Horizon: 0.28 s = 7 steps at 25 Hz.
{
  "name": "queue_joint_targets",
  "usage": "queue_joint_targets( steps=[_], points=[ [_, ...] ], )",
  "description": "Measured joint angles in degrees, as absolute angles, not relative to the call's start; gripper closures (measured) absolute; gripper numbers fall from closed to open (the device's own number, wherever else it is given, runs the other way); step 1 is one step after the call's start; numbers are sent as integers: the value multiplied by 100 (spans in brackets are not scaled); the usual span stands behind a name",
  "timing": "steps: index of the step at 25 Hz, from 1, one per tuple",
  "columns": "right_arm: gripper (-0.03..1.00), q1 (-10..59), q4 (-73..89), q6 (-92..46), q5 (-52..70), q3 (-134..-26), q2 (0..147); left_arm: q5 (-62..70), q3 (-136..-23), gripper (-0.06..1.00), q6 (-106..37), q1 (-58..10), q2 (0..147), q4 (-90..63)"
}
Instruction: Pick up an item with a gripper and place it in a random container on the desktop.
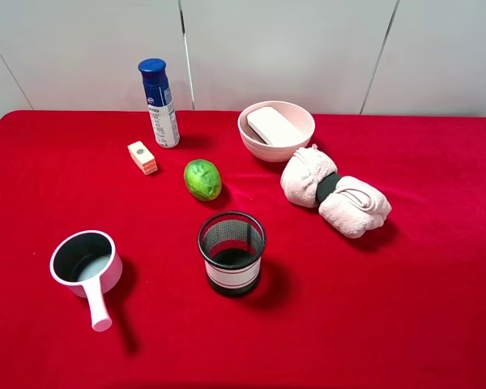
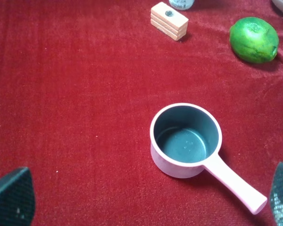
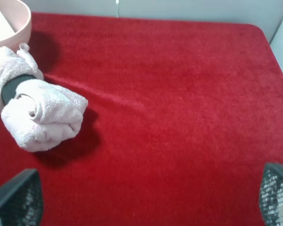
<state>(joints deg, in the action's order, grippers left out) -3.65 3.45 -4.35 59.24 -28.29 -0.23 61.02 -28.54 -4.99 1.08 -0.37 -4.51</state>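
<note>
On the near part of the red table stand one pink saucepan and one black mesh cup; farther back lie one lime, one rolled towel, one small orange block; farthest, one spray can and one pink bowl holding the single white bar, long axis slanting from back-left to front-right; left gripper and right gripper both gape wide, empty.

- A staged test bench in a lab or robot workroom, not a home.
- The tabletop is covered edge to edge in bright red cloth.
- Behind it stands a plain pale panelled wall with thin seams.
- Unrelated household props sit spaced apart: a spray can, a lime, a mesh cup, a rolled towel.
</note>
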Motion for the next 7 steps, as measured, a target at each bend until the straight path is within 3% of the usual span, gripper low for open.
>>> queue_joint_targets(
  steps=[7],
  points=[
    [27, -365, 345, -435, 5916, -2818, -35, 6102, -2854, -5, -499, 108, -37, -451]
  ],
)
